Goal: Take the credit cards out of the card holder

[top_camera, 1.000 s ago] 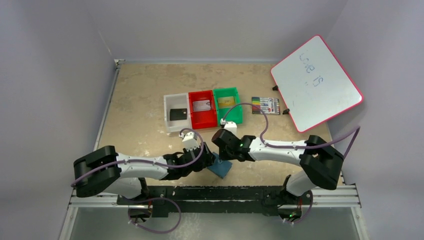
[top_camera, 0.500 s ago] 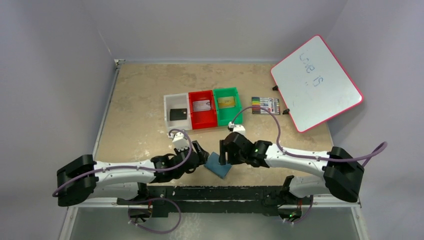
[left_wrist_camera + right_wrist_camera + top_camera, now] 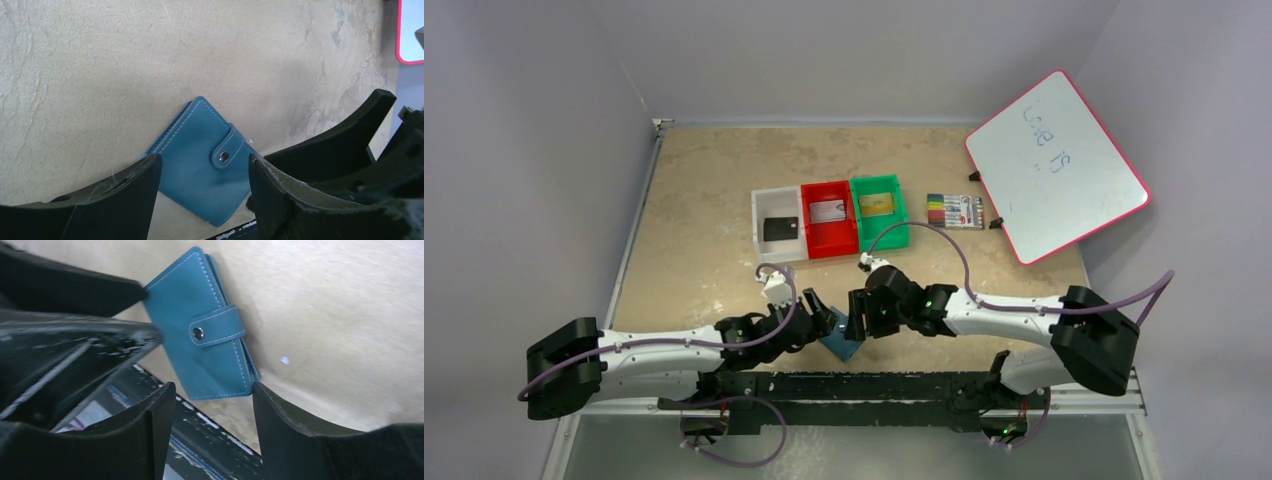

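teal-blue folding card holder, snapped shut, lies flat on the beige table near its front edge between the left hand and right hand, both released and grasping nothing, while three credit cards rest in coloured plastic bins

The holder is being shifted left. The right gripper is being brought left, its jaws, closed a second ago, being parted; the left gripper is being drawn back.
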